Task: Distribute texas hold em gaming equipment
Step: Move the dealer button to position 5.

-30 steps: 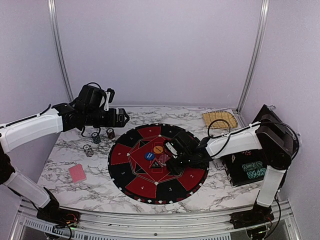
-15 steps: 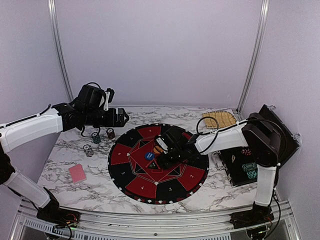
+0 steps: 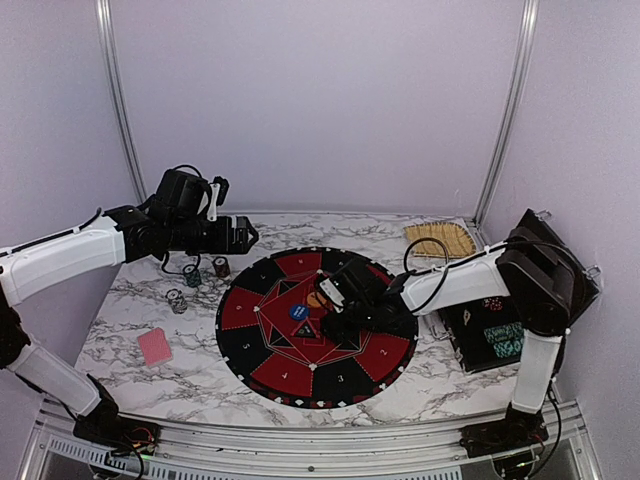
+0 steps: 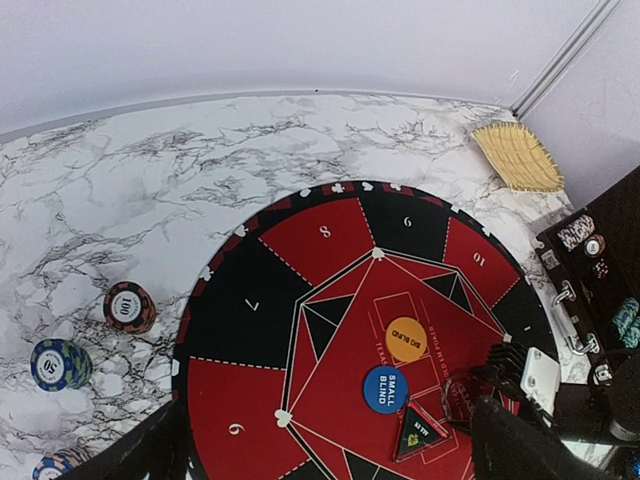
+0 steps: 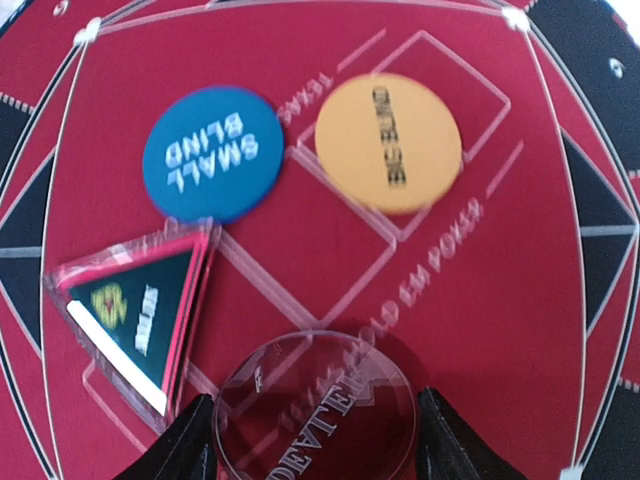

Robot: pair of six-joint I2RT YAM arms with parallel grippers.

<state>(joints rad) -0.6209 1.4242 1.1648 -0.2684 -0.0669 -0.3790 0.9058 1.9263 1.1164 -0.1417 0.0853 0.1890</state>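
Right fingers [image 5: 195, 445] now straddle the clear dealer button [image 5: 315, 405], one tip hard by each edge; pinched or not, cannot tell. Right arm has barely moved, still over the mat [image 3: 250, 345] centre. Dealer button lies flat on mat, just beside triangular marker [image 5: 135, 305]; blue button [image 5: 212, 152] and orange button [image 5: 390, 142] beyond. Left fingers [image 4: 150, 450] spread wide, empty, unmoved. Judgement: dealer button goes out first.

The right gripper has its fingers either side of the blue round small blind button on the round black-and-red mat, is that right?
No. The right wrist view shows the right gripper with its fingers either side of the clear round dealer button on the round black-and-red mat; the blue round small blind button lies apart.
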